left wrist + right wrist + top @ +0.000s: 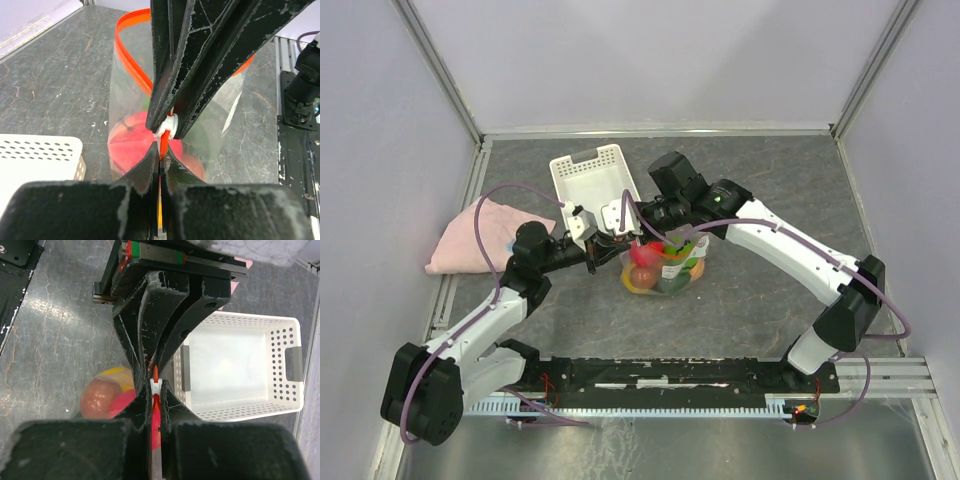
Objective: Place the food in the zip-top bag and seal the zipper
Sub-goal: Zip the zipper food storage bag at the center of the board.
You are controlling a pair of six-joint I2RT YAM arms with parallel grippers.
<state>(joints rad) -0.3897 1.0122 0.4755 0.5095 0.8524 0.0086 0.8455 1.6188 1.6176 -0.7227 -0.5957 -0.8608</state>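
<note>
Orange-red zipper (131,60), clear zip-top bag (127,110), white perforated basket (280,345), pink cloth (480,238), mottled grey table (750,300)

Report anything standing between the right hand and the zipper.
Nothing visible does. The right hand is shut on the zipper at its white slider, and the left hand pinches the same strip right beside it.

We see bright, diffuse light from overhead, with soft shadows under the arms (790,250) in the top view and a pale sheen on the table (60,315) in the right wrist view. In both wrist views the near fingers (145,170) loom dark and blurred, while the clear bag (125,100) catches faint white glints.
</note>
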